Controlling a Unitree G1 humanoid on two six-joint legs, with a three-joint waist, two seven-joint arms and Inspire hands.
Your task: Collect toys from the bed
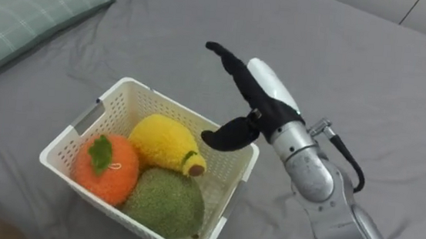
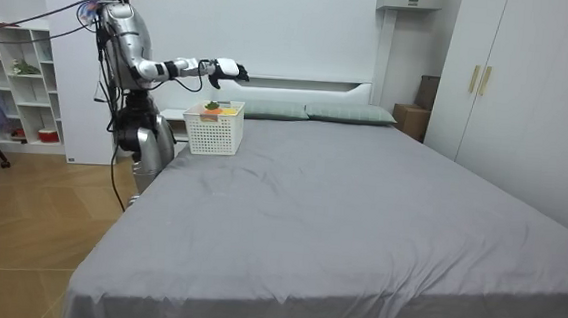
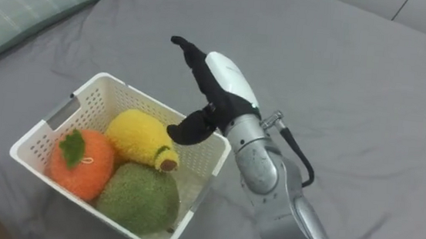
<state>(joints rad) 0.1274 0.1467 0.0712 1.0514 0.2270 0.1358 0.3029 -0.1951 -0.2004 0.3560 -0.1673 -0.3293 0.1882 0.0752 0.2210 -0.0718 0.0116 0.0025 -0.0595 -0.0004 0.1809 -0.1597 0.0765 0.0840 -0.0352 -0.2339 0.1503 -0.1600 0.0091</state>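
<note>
Green plush lies nearest us: the green toy (image 1: 166,200) fills the 5 o'clock corner of the basket (image 1: 160,103), the orange toy (image 1: 107,168) presses against it at 8 o'clock, and the yellow toy (image 1: 163,142) touches both from 12 o'clock. We read this snug packing as what keeps them settled: each props the next, and the latticed walls hold the lot. Just beyond, at the basket's 2 o'clock, our right hand (image 1: 269,84) hovers above the rim, fingers straight and thumb spread, grasping nothing. We judge that this raised, loose pose suits a hand with nothing to carry that must keep off the rim. The basket stands on the grey bed (image 1: 371,79) near its edge, and the room view shows us standing beside it, so the reach is short. Farther out, from 12 to 3 o'clock, the sheet lies bare, so we judge the collecting done or nearly so. At 10 o'clock lies a green pillow (image 1: 21,10).
</note>
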